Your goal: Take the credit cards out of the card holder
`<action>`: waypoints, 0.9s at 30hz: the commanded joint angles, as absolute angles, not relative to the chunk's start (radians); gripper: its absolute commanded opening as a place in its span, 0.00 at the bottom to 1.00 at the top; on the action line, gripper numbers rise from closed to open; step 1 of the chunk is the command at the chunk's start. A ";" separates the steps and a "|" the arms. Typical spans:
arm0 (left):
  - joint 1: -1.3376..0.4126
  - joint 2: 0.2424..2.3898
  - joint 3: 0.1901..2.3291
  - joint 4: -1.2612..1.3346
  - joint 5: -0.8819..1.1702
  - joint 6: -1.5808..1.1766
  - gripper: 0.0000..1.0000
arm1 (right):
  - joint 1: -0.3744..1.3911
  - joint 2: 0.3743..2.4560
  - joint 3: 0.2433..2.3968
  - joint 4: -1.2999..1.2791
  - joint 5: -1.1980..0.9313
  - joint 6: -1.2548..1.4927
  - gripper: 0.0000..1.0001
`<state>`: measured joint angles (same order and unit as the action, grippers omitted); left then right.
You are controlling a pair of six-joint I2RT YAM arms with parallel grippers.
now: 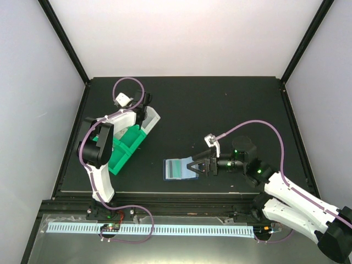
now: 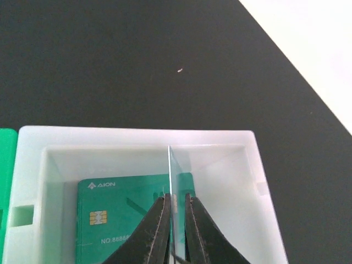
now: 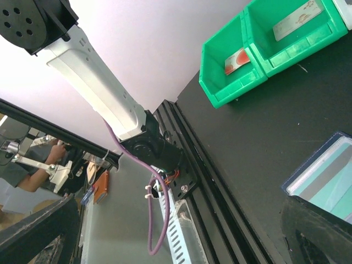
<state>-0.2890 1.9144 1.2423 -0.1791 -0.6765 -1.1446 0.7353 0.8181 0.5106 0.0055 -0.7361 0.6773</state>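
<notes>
The card holder [image 1: 177, 169] lies open on the black table, pale blue pockets up; its corner shows in the right wrist view [image 3: 322, 176]. My right gripper [image 1: 198, 166] stands wide open at the holder's right edge, nothing between its fingers [image 3: 316, 231]. My left gripper [image 2: 175, 201] hangs inside a white bin [image 2: 258, 181], fingers nearly together round a thin pale credit card [image 2: 170, 165] standing on edge. A green credit card [image 2: 110, 214] lies flat on that bin's floor.
Two green bins [image 1: 124, 146] sit beside the white bin [image 1: 151, 118] at the left. One holds a red-and-white card [image 3: 237, 59], the other a pale card [image 3: 297, 19]. The table's near rail [image 3: 220, 192] runs below the holder.
</notes>
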 commanded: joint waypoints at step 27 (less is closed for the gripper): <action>-0.284 1.959 1.317 -0.315 -0.729 -1.177 0.19 | 0.738 0.799 0.535 -0.038 -0.693 0.634 1.00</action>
<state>-0.2890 1.9530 1.2766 -0.2718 -0.7002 -1.1557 0.7353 0.8135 0.5106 -0.0196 -0.7097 0.6548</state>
